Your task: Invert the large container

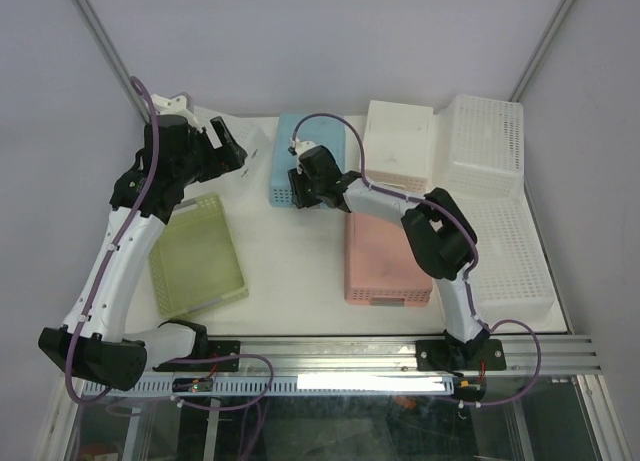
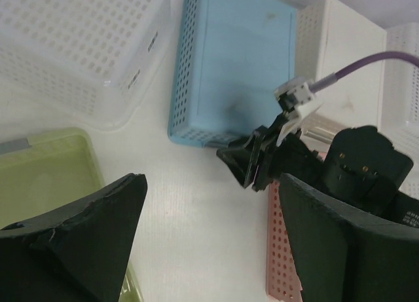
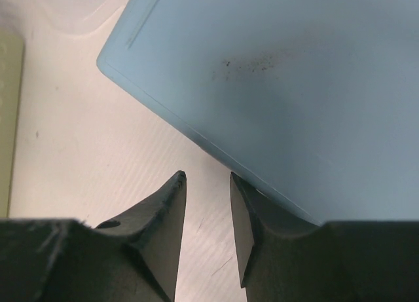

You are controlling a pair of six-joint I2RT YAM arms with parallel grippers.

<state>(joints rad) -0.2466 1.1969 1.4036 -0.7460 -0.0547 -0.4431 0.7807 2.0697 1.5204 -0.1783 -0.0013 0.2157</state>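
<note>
A blue perforated container [image 1: 305, 161] lies at the back middle of the table with its flat base up; it also shows in the left wrist view [image 2: 236, 59] and the right wrist view [image 3: 294, 86]. My right gripper [image 1: 297, 184] is low at its near left corner, jaws a narrow gap apart with nothing between them [image 3: 206, 177]; the right finger [image 3: 245, 217] is against the container's edge. My left gripper [image 1: 225, 146] is wide open and empty [image 2: 213, 181], held above the table to the left.
A green basket [image 1: 195, 256] lies open side up at the front left. A pink container [image 1: 385, 261] lies base up at the front right. White baskets stand at the back right [image 1: 485, 146], right [image 1: 515, 251] and back left [image 2: 78, 46], plus a white box [image 1: 400, 141].
</note>
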